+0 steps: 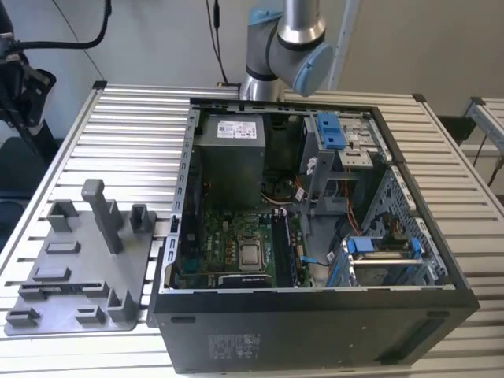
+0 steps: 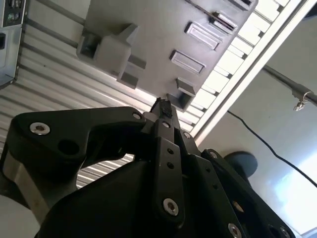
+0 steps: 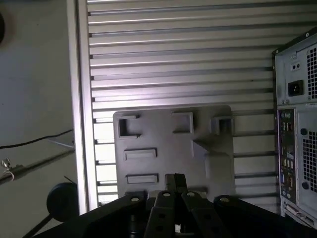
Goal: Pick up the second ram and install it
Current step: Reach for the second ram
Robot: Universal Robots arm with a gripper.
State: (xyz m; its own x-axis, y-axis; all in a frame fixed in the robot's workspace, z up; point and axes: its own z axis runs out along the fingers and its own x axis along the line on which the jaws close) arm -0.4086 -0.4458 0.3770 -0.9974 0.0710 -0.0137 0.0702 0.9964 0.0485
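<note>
pincer [image 3: 174, 179] above grey tray [image 3: 168, 144] edge

A ribbed aluminium tabletop [image 1: 126, 134] of long silver slats stands before a plain pale wall [image 1: 157, 47], where black cables [image 1: 214, 31] hang. A second slatted table [image 1: 490, 118] sits at the exterior view's right. A pale grey floor [image 3: 34, 74] lies beside the tabletop.

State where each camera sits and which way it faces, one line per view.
Exterior view: off the arm, raised, looking down into the open computer case; the arm shows beyond it.
First wrist view: on the arm, facing past the hand onto the grey fixture plate.
Second wrist view: same, more obliquely.
Shared: all show that plate.
</note>
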